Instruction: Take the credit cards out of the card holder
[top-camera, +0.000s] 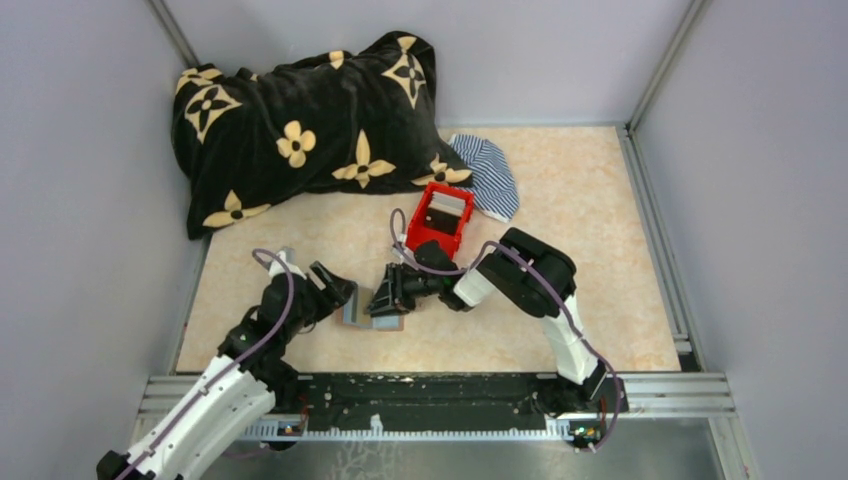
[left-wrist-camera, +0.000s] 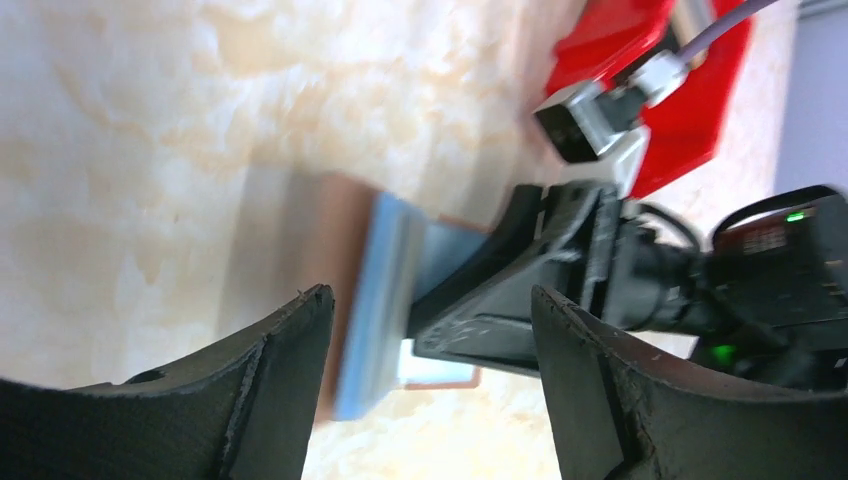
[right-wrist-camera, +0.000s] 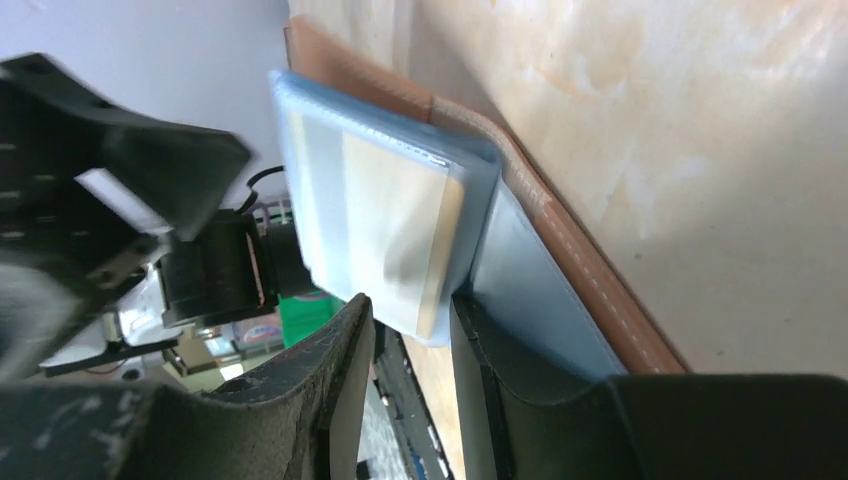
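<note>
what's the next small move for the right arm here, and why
Probably close the right end effector firmly on the corner of the light blue card. That corner sits between its fingers, but a firm clamp isn't clear. The card is not yet out of the card holder, and the left end effector is open, gripping nothing.

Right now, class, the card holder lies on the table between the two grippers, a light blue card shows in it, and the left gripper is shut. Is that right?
Not quite: the left gripper is open, fingers spread wide, as the left wrist view shows. The rest stands: the card holder lies on the table between the two grippers, a light blue card showing.
</note>
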